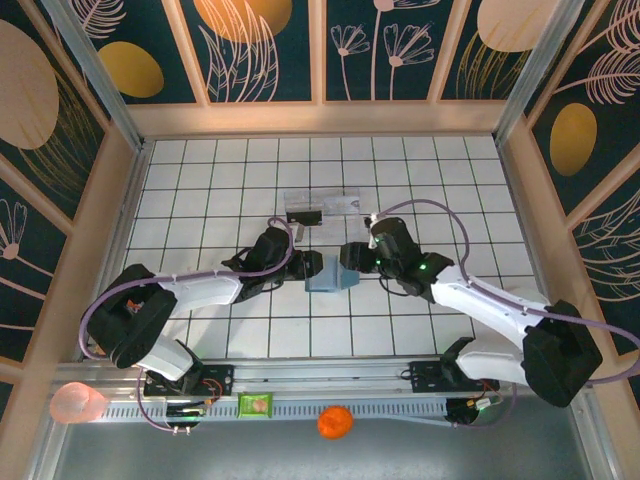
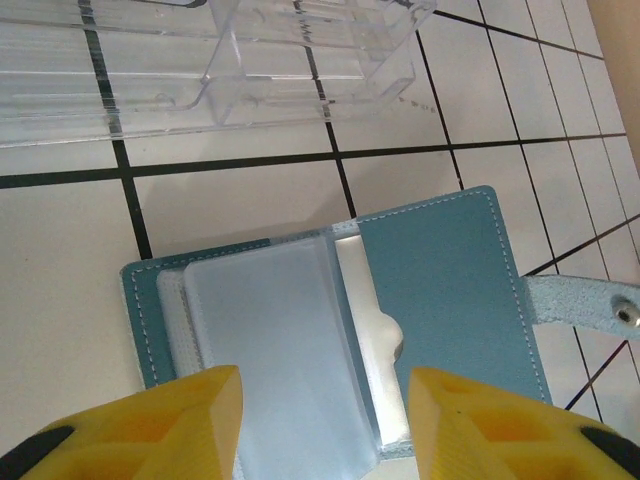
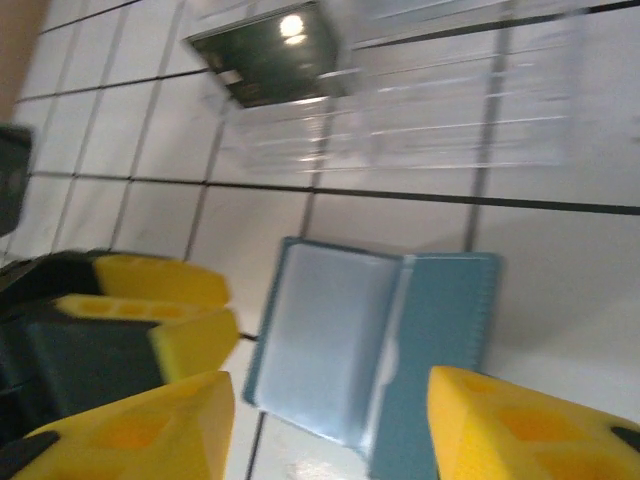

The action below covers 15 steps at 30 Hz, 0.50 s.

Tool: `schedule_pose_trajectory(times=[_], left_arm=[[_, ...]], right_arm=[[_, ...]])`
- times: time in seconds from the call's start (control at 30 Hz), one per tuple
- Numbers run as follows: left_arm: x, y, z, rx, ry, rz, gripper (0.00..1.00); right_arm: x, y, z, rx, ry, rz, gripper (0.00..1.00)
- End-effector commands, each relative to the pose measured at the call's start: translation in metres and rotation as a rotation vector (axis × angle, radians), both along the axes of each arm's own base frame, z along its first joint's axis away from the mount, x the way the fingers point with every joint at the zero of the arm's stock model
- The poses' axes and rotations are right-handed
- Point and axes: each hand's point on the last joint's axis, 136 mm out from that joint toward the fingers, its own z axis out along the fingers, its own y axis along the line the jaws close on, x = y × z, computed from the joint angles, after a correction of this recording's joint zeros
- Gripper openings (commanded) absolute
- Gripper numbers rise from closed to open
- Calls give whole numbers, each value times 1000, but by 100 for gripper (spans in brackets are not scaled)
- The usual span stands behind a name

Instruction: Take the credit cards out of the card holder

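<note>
White tiles with dark grout lines cover the table. Both arms reach toward its middle. The left gripper hovers with its yellow fingers spread wide and nothing between them. The right gripper is likewise spread and empty. Behind them sits a clear plastic tray with a dark card lying in it. Just in front of the tray, between the two grippers, the card holder lies open like a book: teal-blue, stitched along its edges, with cloudy plastic sleeves over one panel. A pale strip shows at the fold (card or lining, I cannot tell). A strap with a metal snap sticks out sideways.
</note>
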Motion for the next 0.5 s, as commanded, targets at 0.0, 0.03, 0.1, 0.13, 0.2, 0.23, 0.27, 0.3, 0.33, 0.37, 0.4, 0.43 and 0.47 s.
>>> schedule_pose_trajectory(times=[0.0,0.03,0.1,0.13,0.2,0.23,0.27,0.3,0.33,0.37,0.4,0.43,0.47], left_arm=[[-3,6,-5,35,-4,0,46],[-2,7,-4,42,-8,7,47],[-2,12,-4,52,-16,22,47],[-2,14,-4,55,-16,27,48],[-3,17,-7,58,-10,31,49],[-4,18,-8,59,-4,30,50],[-5,20,-10,59,1,32,50],[-5,21,-13,59,5,35,51],[-5,23,-16,60,13,39,51],[-4,25,-18,62,16,43,51],[-3,27,-20,64,19,48,51],[-2,29,-24,70,23,53,50],[-1,30,-27,75,27,53,51]], right_arm=[[-2,23,2,74,4,89,45],[-2,22,-8,59,28,86,40],[0,14,-31,7,88,56,34],[0,8,-42,-17,115,39,33],[-1,-3,-62,-62,149,6,30],[-2,-9,-71,-85,163,-10,29],[-3,-14,-77,-106,169,-25,29],[-3,-18,-83,-125,177,-42,28],[-4,-21,-88,-137,182,-51,27],[-4,-23,-91,-147,186,-58,26],[-4,-25,-95,-159,189,-64,25],[-4,-27,-99,-175,191,-72,25],[-4,-30,-103,-192,194,-77,24]])
